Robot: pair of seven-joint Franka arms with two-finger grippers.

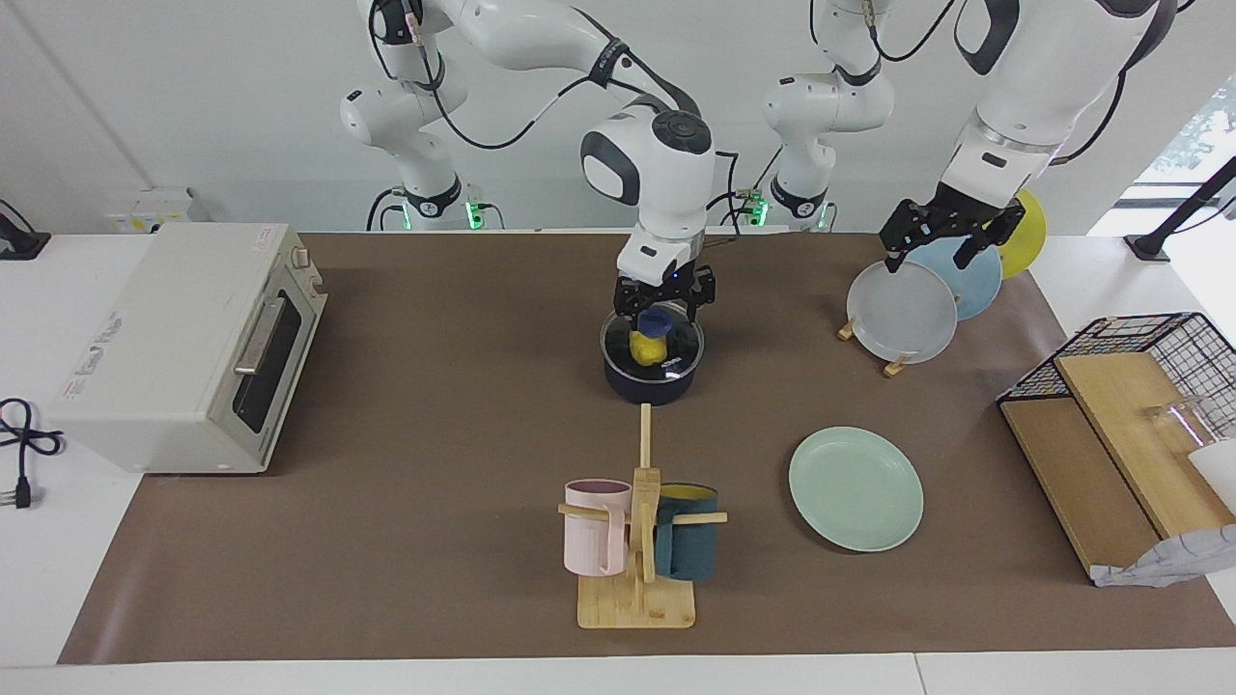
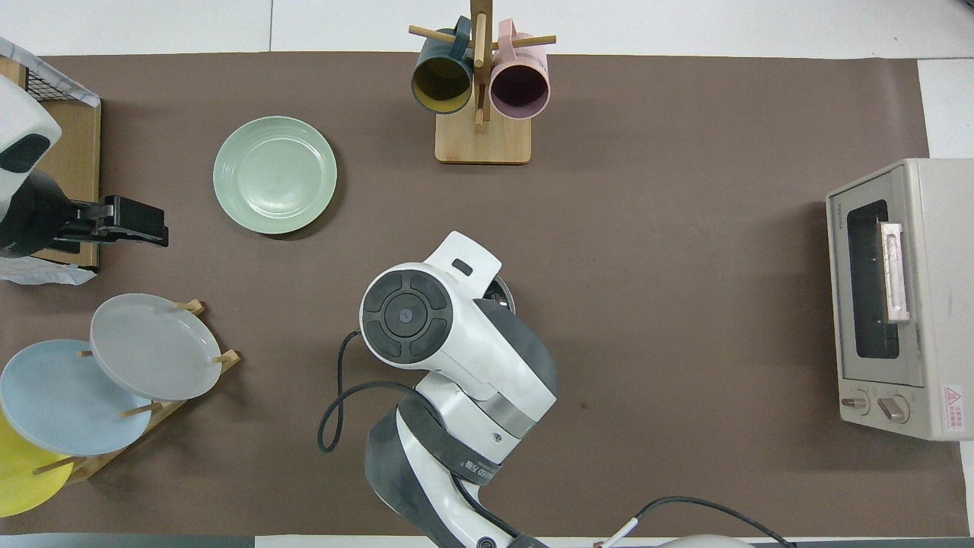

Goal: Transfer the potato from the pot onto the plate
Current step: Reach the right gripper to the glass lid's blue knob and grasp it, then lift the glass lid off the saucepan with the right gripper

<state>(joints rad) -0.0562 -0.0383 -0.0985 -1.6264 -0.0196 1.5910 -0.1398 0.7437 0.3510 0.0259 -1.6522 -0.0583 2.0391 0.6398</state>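
The navy pot stands mid-table under a glass lid with a blue knob. Through the lid I see the yellow potato inside. My right gripper hangs open just over the lid, a finger on each side of the knob; whether it touches I cannot tell. In the overhead view the right arm covers nearly all of the pot. The mint-green plate lies bare, farther from the robots and toward the left arm's end. My left gripper waits open over the plate rack.
A rack with a grey-white, a light blue and a yellow plate stands near the left arm. A mug tree with a pink and a teal mug is farther out than the pot. A toaster oven and a wire basket flank the mat.
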